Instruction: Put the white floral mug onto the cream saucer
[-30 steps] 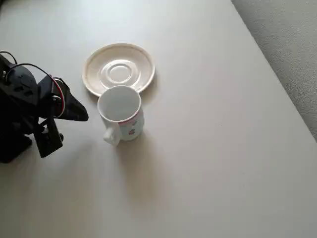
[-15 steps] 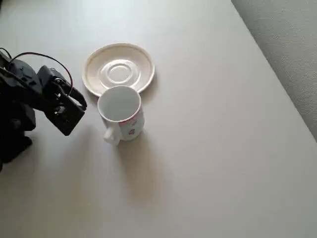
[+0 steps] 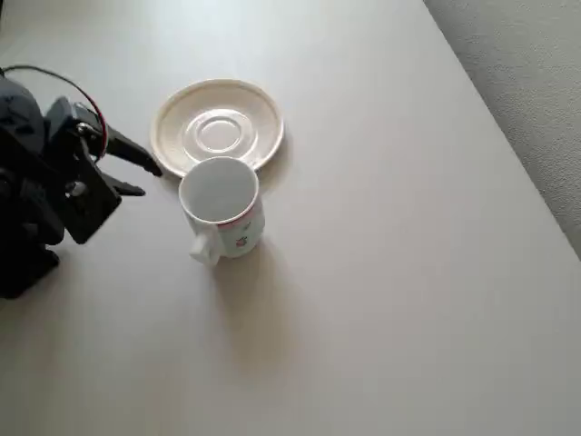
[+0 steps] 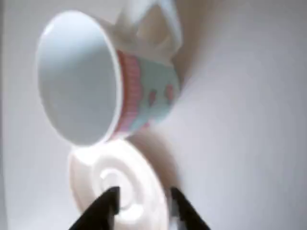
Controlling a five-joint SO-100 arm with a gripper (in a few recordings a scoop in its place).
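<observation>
The wrist view is blurry all over. The flowers on the white floral mug point(image 4: 103, 79) look like soft pink smudges there, and the top of its handle is cut off by the top edge. The cream saucer point(image 4: 120, 184) runs off the bottom edge, and the two dark fingers point(image 4: 98, 211) of the gripper point(image 4: 144, 203) cover part of it and are cut off there as well.

In the overhead view, the black arm point(image 3: 41, 195) is cut off by the left edge. The mug point(image 3: 222, 209) hides a bit of the saucer's point(image 3: 218, 127) near rim. The prints on the mug's side are too small to make out.
</observation>
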